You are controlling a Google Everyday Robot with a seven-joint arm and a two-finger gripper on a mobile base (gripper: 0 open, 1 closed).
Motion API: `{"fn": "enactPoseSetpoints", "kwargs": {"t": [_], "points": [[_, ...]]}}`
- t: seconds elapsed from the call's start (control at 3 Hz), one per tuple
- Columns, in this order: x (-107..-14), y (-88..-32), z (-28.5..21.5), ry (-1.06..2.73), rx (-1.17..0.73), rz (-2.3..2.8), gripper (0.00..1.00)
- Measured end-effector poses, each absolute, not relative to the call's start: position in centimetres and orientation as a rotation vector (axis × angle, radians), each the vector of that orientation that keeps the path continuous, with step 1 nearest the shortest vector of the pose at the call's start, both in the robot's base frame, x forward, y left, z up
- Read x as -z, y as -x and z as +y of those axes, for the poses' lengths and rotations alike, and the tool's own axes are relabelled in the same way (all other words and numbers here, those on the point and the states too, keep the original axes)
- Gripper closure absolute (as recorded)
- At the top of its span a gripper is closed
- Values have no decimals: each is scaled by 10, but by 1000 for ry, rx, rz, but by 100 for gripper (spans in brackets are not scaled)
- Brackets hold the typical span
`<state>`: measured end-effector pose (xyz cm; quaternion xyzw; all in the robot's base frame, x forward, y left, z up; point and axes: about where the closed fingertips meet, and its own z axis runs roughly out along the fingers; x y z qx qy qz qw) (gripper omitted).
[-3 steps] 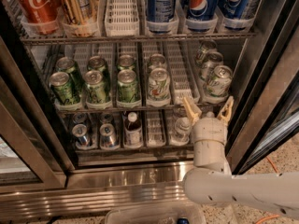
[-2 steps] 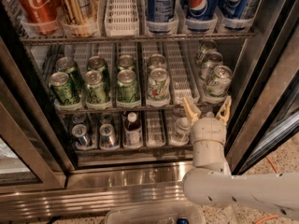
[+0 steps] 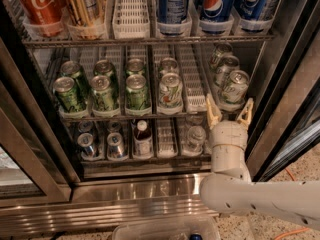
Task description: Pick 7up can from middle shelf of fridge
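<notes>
In the camera view, my tool [image 3: 229, 113] stands open, its two yellowish fingers [image 3: 213, 112] spread, at the front edge of the middle shelf [image 3: 150, 117] on the right side of the fridge [image 3: 125, 194]. The 7up can [image 3: 234, 86] is just beyond it, upright at the near end of the rightmost lane, with two more pale cans [image 3: 224, 65] lined up behind it.

As I judge it, the danger is height. My fingers sit low, about level with the can's base and the shelf rail, so a straight push inward could catch the rail or the tray lip. I could also shove the can back against its neighbours instead of straddling it. My right finger is near the door frame [image 3: 280, 99] and could scrape it.

The can looks pale silver-white, with green lettering and a shiny top. It is smooth and round, so an off-centre squeeze would probably let it slip. The darker green cans [image 3: 70, 94] stand well to the left.
</notes>
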<state>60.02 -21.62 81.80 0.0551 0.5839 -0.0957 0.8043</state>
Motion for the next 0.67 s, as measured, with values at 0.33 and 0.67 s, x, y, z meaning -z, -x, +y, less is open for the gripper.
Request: {"fn": "enactPoseSetpoints", "kwargs": {"t": [0.33,0.67], "points": [[-829,-627,-230,-114,221,1223,23],[-831,-631,-229,-111,215,1226,23]]}}
